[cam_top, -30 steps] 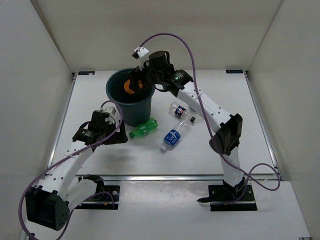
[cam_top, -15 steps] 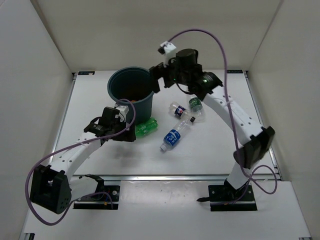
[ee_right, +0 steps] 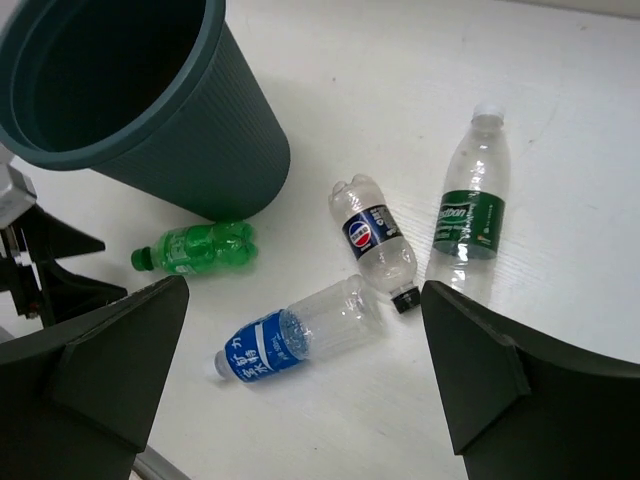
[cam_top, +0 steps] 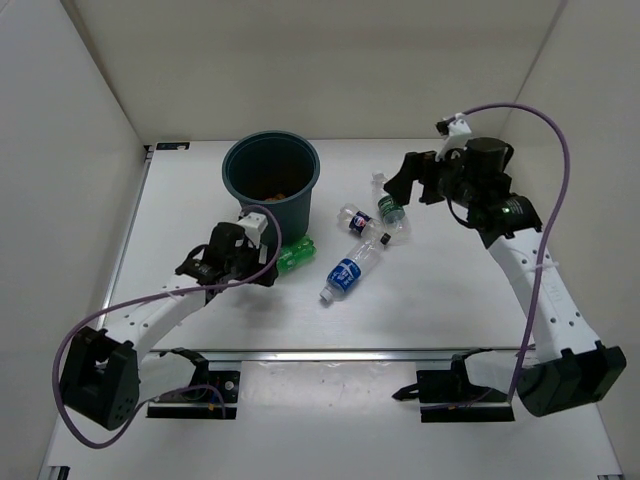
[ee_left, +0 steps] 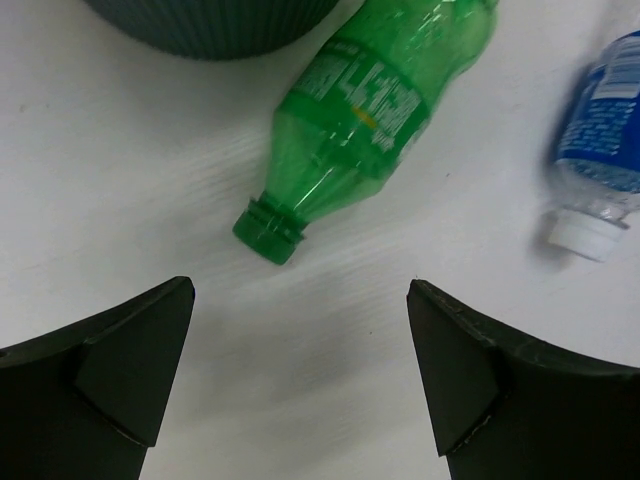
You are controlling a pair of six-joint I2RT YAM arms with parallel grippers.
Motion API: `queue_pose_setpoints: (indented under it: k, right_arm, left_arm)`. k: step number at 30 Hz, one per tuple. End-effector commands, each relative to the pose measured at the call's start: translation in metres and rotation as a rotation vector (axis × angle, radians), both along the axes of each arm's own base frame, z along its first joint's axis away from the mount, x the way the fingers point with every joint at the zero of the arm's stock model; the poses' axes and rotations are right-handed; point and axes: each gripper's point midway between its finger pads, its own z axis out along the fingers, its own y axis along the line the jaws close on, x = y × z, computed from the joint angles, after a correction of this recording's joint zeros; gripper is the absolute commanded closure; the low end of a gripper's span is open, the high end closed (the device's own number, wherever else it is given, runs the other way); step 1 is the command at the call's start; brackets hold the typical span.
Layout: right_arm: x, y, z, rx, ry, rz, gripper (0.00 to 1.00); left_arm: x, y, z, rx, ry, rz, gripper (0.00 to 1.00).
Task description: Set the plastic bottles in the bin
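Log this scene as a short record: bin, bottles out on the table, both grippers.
bin: upright, with an orange item at its bottom
green bottle: lying on the table beside the bin's base
blue-label bottle: lying flat, white cap
dark-label bottle: lying flat
green-label bottle: lying flat, farthest from the bin
left gripper: open, empty, just short of the green bottle's cap
right gripper: open, empty, high above the clear bottles

Orange bottle (cam_top: 270, 188) now in bin (cam_top: 287, 214); right fingers (ee_right: 100, 380) opened, withdrew rightward.
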Motion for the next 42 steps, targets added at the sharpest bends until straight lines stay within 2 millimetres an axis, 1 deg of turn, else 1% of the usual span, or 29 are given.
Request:
queue_pose_setpoints:
  k: [1, 2, 3, 4, 6, 10, 11, 12, 13, 14, 15, 16, 17, 18, 20, 21, 22, 23, 27, 28, 30, 31, 33, 36, 38, 39, 40, 41, 42]
  right_arm:
    - [-0.007, -0.01, 0.032, 0.07, -0.098, 0.001, 0.01]
    - [-0.006, -0.014, 0.031, 0.072, -0.095, -0.009, 0.01]
    - [-0.008, -0.013, 0.029, 0.08, -0.086, 0.007, 0.01]
    - [-0.007, -0.014, 0.028, 0.077, -0.084, 0.008, 0.01]
    - [-0.003, -0.015, 0.025, 0.073, -0.069, 0.013, 0.01]
    - [0.001, -0.013, 0.017, 0.06, -0.038, 0.03, 0.01]
    - [0.001, -0.011, 0.016, 0.065, -0.025, 0.045, 0.01]
    - [0.002, -0.008, 0.014, 0.063, -0.022, 0.052, 0.01]
    - [0.001, -0.008, 0.014, 0.064, -0.018, 0.058, 0.01]
    - [0.002, -0.008, 0.014, 0.066, -0.019, 0.061, 0.01]
    - [0.002, -0.006, 0.008, 0.07, -0.001, 0.066, 0.01]
    - [0.0, -0.003, 0.009, 0.073, 0.001, 0.079, 0.01]
    - [0.001, -0.003, 0.007, 0.076, 0.008, 0.077, 0.01]
    - [0.003, -0.001, 0.006, 0.078, 0.019, 0.081, 0.02]
    - [0.001, 0.001, 0.007, 0.073, 0.022, 0.08, 0.02]
    - [0.0, 0.001, 0.005, 0.073, 0.024, 0.083, 0.02]
    - [-0.001, 0.002, 0.004, 0.071, 0.019, 0.084, 0.02]
    - [0.0, 0.0, 0.003, 0.073, 0.026, 0.076, 0.02]
    - [-0.003, 0.0, 0.006, 0.101, 0.032, 0.073, 0.02]
    - [-0.002, -0.004, 0.008, 0.1, 0.021, 0.059, 0.02]
    - [-0.003, -0.004, 0.008, 0.1, 0.011, 0.06, 0.02]
    - [-0.003, -0.008, 0.003, 0.106, 0.033, 0.048, 0.02]
    - [-0.002, -0.014, 0.003, 0.116, 0.041, 0.017, 0.03]
    - [-0.003, -0.015, 0.002, 0.129, 0.039, 0.023, 0.03]
    - [-0.003, -0.016, 0.004, 0.134, 0.034, 0.02, 0.04]
    - [-0.003, -0.017, 0.005, 0.129, 0.027, 0.015, 0.04]
    - [-0.003, -0.017, 0.005, 0.133, 0.024, 0.014, 0.04]
    - [-0.004, -0.017, 0.009, 0.136, 0.013, 0.014, 0.05]
    - [-0.004, -0.02, 0.007, 0.136, 0.016, 0.004, 0.05]
  left_arm:
    - [0.003, 0.005, 0.009, -0.072, -0.08, 0.069, 0.02]
    - [0.001, 0.005, 0.008, -0.102, -0.092, 0.088, 0.01]
    - [0.004, 0.005, 0.015, -0.144, -0.116, 0.122, 0.01]
    - [0.004, 0.004, 0.012, -0.173, -0.135, 0.129, 0.01]
    - [0.008, -0.006, 0.026, -0.274, -0.236, 0.07, 0.02]
    - [0.022, -0.002, 0.035, -0.364, -0.357, 0.036, 0.01]
    - [0.022, -0.002, 0.025, -0.351, -0.34, 0.035, 0.02]
    - [0.022, -0.004, 0.024, -0.357, -0.345, 0.018, 0.02]
    - [0.024, -0.001, 0.014, -0.339, -0.325, 0.037, 0.01]
    - [0.022, -0.004, 0.011, -0.355, -0.315, 0.017, 0.01]
    - [0.027, -0.004, 0.016, -0.37, -0.348, 0.018, 0.01]
    - [0.03, -0.008, 0.02, -0.377, -0.366, 0.017, 0.01]
    - [0.031, -0.01, 0.014, -0.358, -0.356, 0.015, 0.01]
    - [0.034, -0.015, 0.019, -0.359, -0.365, -0.005, 0.02]
    - [0.037, -0.022, 0.009, -0.351, -0.318, -0.046, 0.02]
    - [0.04, -0.025, 0.01, -0.351, -0.312, -0.045, 0.01]
    - [0.039, -0.029, 0.001, -0.349, -0.271, -0.062, 0.01]
    - [0.042, -0.03, -0.002, -0.351, -0.246, -0.066, 0.01]
    - [0.033, -0.047, -0.011, -0.326, -0.204, -0.109, 0.02]
    - [0.03, -0.049, -0.012, -0.313, -0.202, -0.116, 0.01]
    - [0.03, -0.044, -0.024, -0.244, -0.196, -0.043, 0.01]
    - [0.029, -0.045, -0.025, -0.232, -0.18, -0.039, 0.01]
    - [0.027, -0.045, -0.033, -0.197, -0.145, -0.002, 0.01]
    - [0.017, -0.046, -0.043, -0.193, -0.101, 0.021, 0.01]
    - [0.018, -0.045, -0.043, -0.2, -0.099, 0.051, 0.01]
    - [0.019, -0.045, -0.044, -0.178, -0.106, 0.063, 0.02]
    - [0.014, -0.051, -0.046, -0.175, -0.096, 0.039, 0.04]
    - [0.02, -0.047, -0.046, -0.143, -0.107, 0.069, 0.06]
    - [0.019, -0.051, -0.05, -0.109, -0.097, 0.058, 0.1]
